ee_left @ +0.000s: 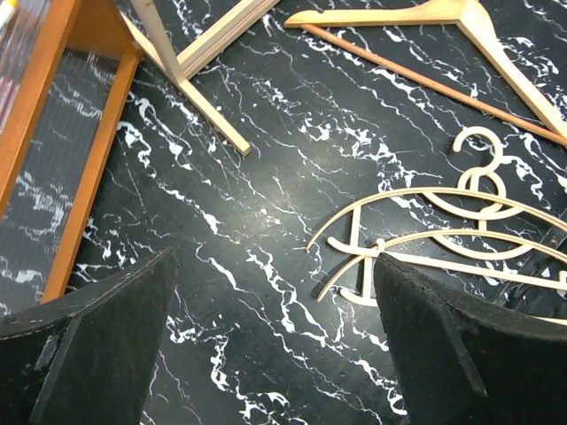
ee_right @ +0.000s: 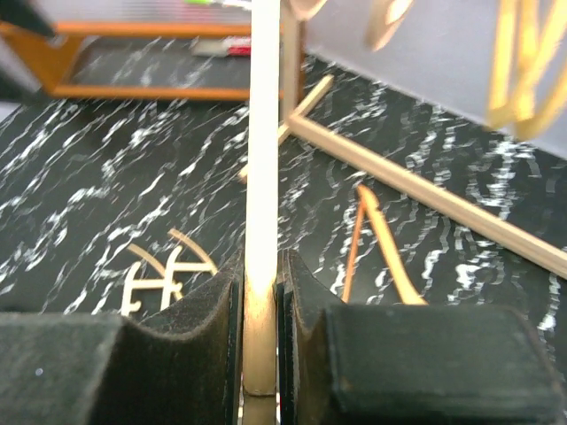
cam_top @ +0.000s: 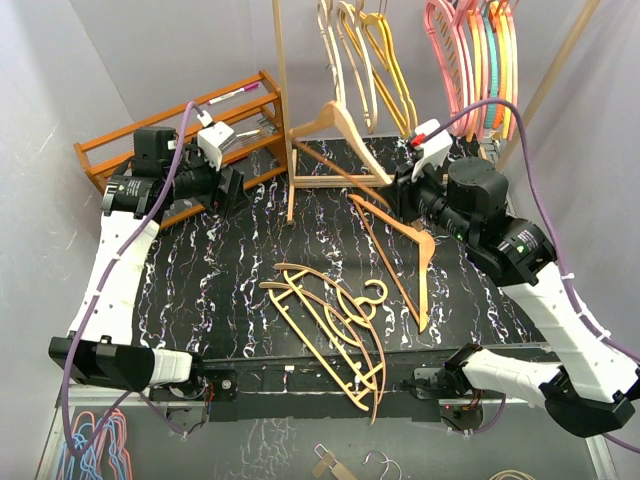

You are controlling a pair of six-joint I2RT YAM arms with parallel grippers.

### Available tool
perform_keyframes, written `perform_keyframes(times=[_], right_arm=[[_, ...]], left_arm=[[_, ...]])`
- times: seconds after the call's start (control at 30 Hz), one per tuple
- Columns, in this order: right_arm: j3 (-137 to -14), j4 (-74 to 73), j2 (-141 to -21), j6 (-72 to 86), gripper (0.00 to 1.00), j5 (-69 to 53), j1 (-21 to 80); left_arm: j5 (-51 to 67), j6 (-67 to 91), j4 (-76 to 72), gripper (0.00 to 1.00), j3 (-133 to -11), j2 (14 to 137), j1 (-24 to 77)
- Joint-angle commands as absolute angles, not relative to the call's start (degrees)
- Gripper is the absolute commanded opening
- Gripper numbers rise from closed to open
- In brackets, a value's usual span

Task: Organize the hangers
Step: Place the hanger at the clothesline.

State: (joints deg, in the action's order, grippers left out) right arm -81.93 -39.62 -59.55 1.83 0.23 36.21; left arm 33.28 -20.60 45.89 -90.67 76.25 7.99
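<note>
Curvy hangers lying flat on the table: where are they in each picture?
Top external: the curvy hangers lie low in the middle of the picture.
Left wrist: the curvy hangers are on the right, about halfway down.
Right wrist: only a small piece shows, lower left.
Shared landmark: the orange shelf rack, on the left in all three.

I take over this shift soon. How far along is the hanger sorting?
Done: cream and yellow hangers and pink, orange and teal plastic ones hang at the back. In hand: the right tool is shut on a tan wooden hanger; the left tool hangs open, empty. Left: a pile of curved pale wooden hangers and one straight wooden hanger lie on the black marbled table.
</note>
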Motion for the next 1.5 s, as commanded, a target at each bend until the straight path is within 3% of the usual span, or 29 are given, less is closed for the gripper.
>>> perform_keyframes(times=[0.0,0.1,0.7,1.47], right_arm=[[-88.3,-36.2,-61.4,2.8,0.08,14.8,36.4],[-89.0,-34.0,-61.8,2.5,0.08,18.0,36.3],[-110.5,-22.1,-80.1,-3.0,0.08,10.1,36.4],[-118.7,-18.0,-93.4,-3.7,0.08,10.7,34.7]], left_arm=[[30.0,-18.3,44.8,0.90,-88.0,74.9,7.6],[30.6,-17.5,44.3,0.90,-86.8,74.5,7.4],[31.8,-17.1,43.5,0.90,-83.1,72.8,5.7],[32.0,-17.6,43.1,0.90,-82.3,73.4,5.7]])
